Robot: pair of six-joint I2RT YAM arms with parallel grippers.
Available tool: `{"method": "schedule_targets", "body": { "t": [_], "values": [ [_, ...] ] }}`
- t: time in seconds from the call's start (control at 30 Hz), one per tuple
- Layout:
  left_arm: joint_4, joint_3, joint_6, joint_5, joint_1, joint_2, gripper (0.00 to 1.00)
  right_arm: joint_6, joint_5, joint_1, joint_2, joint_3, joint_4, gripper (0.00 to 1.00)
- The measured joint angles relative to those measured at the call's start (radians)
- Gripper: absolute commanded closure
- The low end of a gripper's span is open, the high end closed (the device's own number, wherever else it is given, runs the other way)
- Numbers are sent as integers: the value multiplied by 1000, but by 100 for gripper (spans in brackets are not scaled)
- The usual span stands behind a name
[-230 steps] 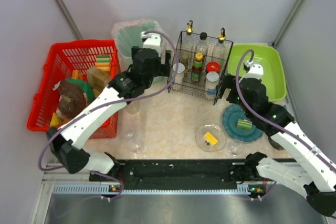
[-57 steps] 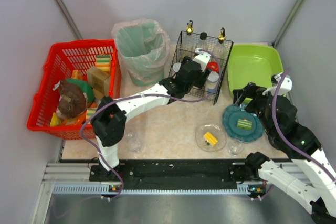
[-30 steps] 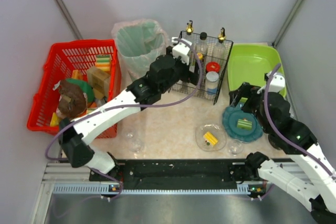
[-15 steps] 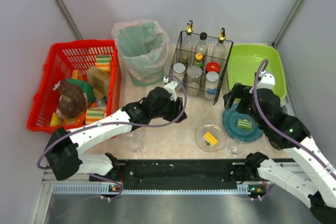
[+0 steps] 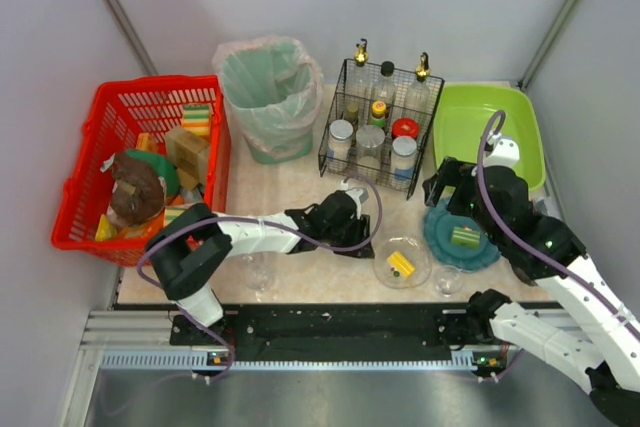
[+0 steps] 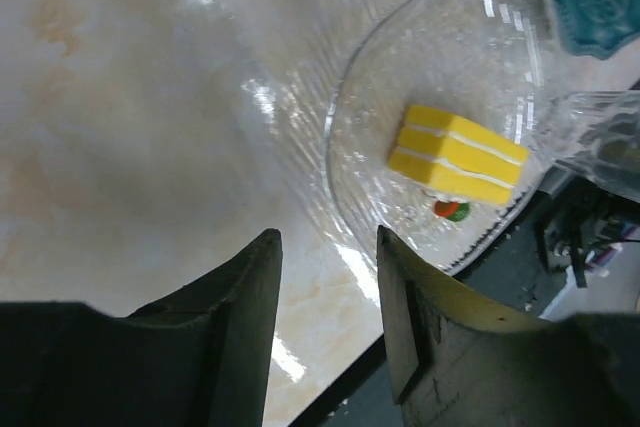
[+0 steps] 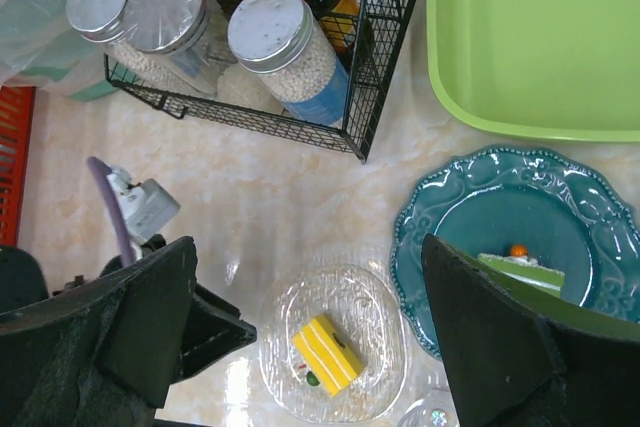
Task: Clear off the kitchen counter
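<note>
From my remote seat I see the left arm lying low across the kitchen counter [image 5: 300, 187], elbow folded back near its base and forearm reaching right, so that the left gripper [image 6: 325, 247] hangs close over the marbled top at the rim of a clear glass dish [image 6: 430, 67]; its fingers stand partly apart with nothing between them. The right arm rears up from the near right corner, wrist tipped down, and the right gripper [image 7: 308, 247] is poised high with fingers spread wide on nothing, above the ground between the wire rack and a teal plate [image 7: 470, 207]. The counter lies flat beneath it all, its long axis running left to right, parallel to the black-and-silver rail [image 5: 330, 322] at its near edge. The left wrist camera shows the gap between that arm's fingers and the red-and-green speck beside the yellow layered cake slice [image 6: 458, 155]. The right wrist camera picks out the jar lids in the wire rack [image 7: 380, 67] and the green tub [image 7: 530, 37]. The overhead view alone takes in the whole red basket [image 5: 110, 117] and the lined bin [image 5: 262, 77]
</note>
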Motion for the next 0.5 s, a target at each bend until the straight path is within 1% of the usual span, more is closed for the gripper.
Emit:
{"method": "schedule_targets", "body": {
  "t": [0.13,0.37,0.43,0.5],
  "values": [
    [13,0,-19,0,0,64,55,3,1,0,-3,0,0,9],
    [45,26,-42,9,0,84,59,4,15,0,-29,-1,0,9],
    [46,34,-50,12,0,95,63,4,21,0,-31,-1,0,9],
    [45,42,-60,14,0,111,68,5,24,0,-34,-1,0,9]
  ]
}}
